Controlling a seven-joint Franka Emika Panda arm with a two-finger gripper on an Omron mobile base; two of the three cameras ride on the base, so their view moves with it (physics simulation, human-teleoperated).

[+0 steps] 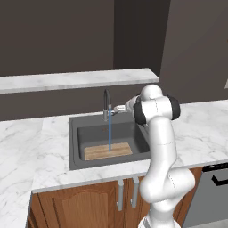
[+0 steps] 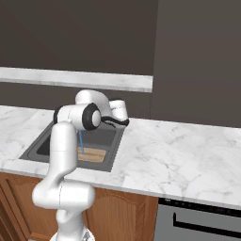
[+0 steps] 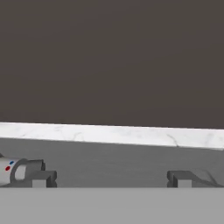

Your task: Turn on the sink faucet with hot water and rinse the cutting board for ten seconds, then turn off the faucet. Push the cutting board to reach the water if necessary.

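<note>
Water runs onto cutting board, flat in sink. Hand wide, empty, beside sink faucet. Lever likely stiff, slippery; nudge its tip.

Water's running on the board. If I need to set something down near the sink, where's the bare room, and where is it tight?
Bare marble counter runs between the sink and the wall corner, and more lies on the sink's other side. It is tight behind the basin: the open gripper sits beside the sink faucet. In the basin, the cutting board under the water covers the near floor.
</note>
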